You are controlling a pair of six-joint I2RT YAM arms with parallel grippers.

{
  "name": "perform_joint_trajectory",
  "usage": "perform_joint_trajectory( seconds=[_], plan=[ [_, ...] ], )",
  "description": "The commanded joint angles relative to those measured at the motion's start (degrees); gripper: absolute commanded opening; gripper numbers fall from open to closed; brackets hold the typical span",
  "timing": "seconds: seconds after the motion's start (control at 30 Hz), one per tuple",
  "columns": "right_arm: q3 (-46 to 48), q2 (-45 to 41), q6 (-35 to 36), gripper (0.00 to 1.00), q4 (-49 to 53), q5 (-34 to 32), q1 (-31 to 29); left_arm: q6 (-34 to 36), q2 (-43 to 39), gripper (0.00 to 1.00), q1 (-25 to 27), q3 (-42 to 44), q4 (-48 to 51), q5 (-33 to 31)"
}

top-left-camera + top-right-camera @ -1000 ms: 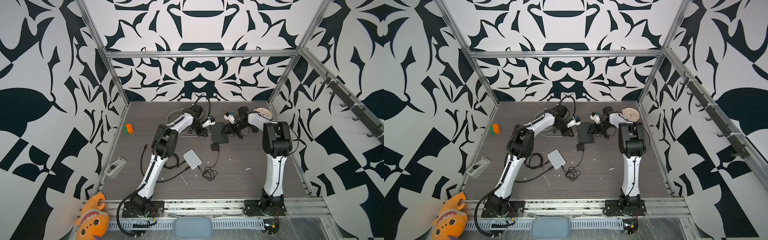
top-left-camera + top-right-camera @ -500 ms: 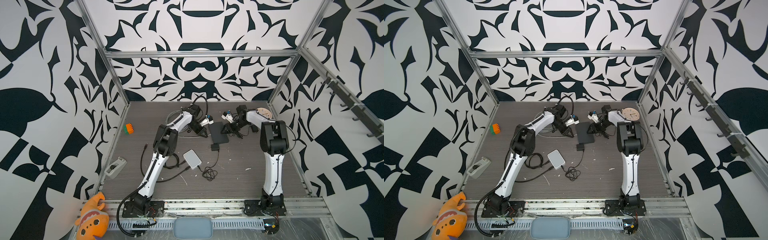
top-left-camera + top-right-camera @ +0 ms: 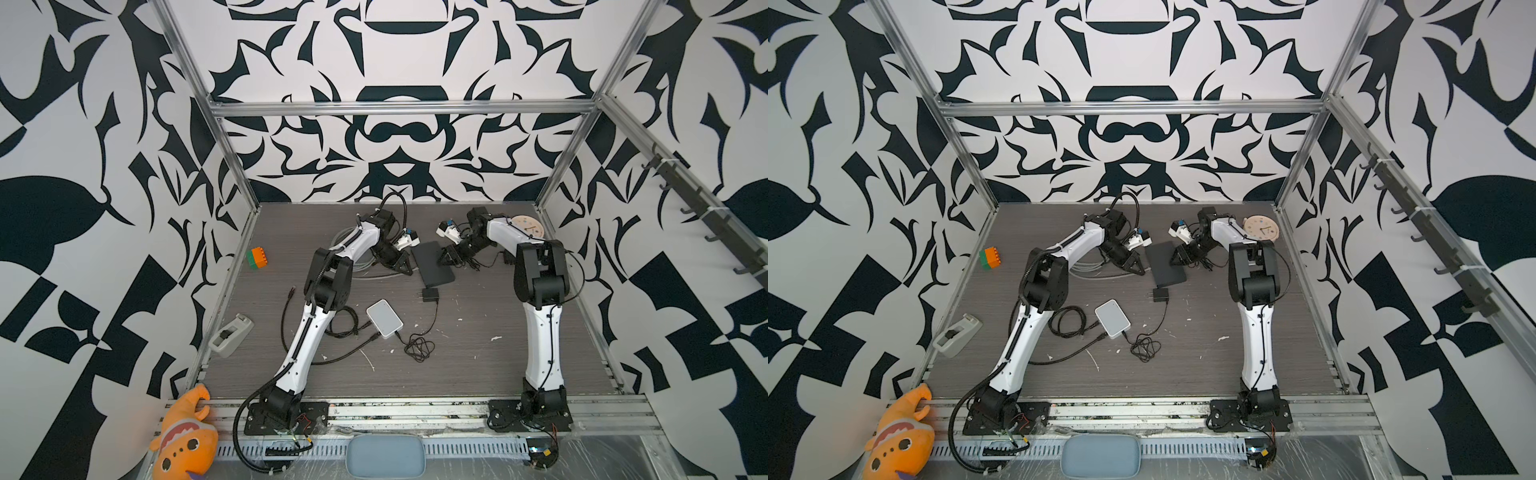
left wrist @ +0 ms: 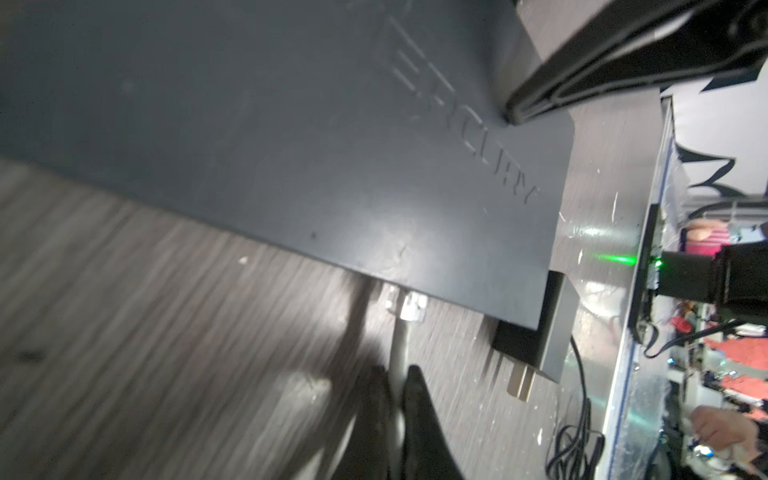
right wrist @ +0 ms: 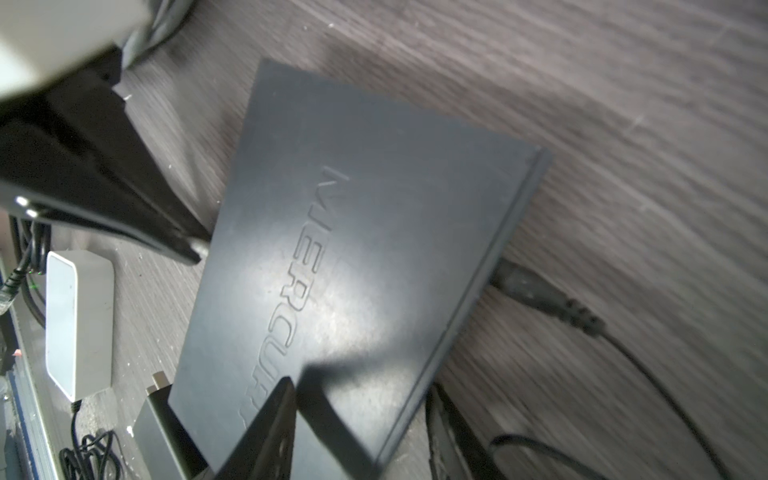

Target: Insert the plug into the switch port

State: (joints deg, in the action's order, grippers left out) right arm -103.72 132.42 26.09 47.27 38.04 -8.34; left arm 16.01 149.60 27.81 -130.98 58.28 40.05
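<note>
The switch [image 3: 432, 264] [image 3: 1167, 264] is a flat dark box lying on the table, with raised lettering on its top [image 5: 353, 270]. My left gripper [image 4: 397, 370] [image 3: 405, 270] is shut on a grey cable [image 4: 398, 345] just behind its clear plug [image 4: 411, 307]. The plug's tip is at the switch's [image 4: 291, 145] side face, under the top edge. Whether it sits in a port is hidden. My right gripper [image 5: 361, 388] [image 3: 444, 259] stands open across a corner of the switch. One finger rests over the top and the other stands beside the edge.
A black power adapter [image 3: 430, 295] [image 4: 536, 345] lies by the switch's near end, with a white box [image 3: 384, 318] and thin black cables in front. A black lead [image 5: 536, 291] enters the switch's side. Grey cable coils [image 3: 353, 249], a clock disc [image 3: 527, 226], a block [image 3: 257, 257] and a tape dispenser [image 3: 230, 334] lie around.
My right arm has shifted slightly left towards the switch. My left gripper has crept a little along the switch's side with the cable still in it.
</note>
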Motion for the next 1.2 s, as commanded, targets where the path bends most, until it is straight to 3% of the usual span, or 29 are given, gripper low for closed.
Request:
perform_joint_trajectory(
  seconds=[0.0, 0.4, 0.63, 0.87, 1.07, 1.17],
  plan=[
    [2.3, -0.8, 4.2, 0.45, 10.4, 19.0, -9.0, -6.1, 1.5, 0.00, 1.8, -1.7, -17.3, 8.9],
    [6.3, -1.8, 2.7, 0.45, 6.8, 25.5, -11.2, -7.6, 3.8, 0.00, 2.0, -5.3, -17.0, 11.9],
    [6.9, -3.3, -0.9, 0.50, 4.9, 20.7, -9.3, -4.5, 1.7, 0.01, 2.0, -2.5, -15.0, 12.1],
    [10.7, -9.8, -9.8, 0.53, -1.5, 16.9, -3.4, -5.2, -3.1, 0.03, -0.6, 4.7, -17.1, 8.8],
    [17.8, -16.5, -24.1, 0.56, -12.1, 11.2, -1.9, -5.5, -6.2, 0.06, -1.0, 8.6, -18.9, 7.5],
    [20.9, -19.5, -28.2, 0.57, -16.2, 7.4, -1.9, -5.8, -6.6, 0.19, -1.0, 9.0, -18.9, 6.1]
  ],
)
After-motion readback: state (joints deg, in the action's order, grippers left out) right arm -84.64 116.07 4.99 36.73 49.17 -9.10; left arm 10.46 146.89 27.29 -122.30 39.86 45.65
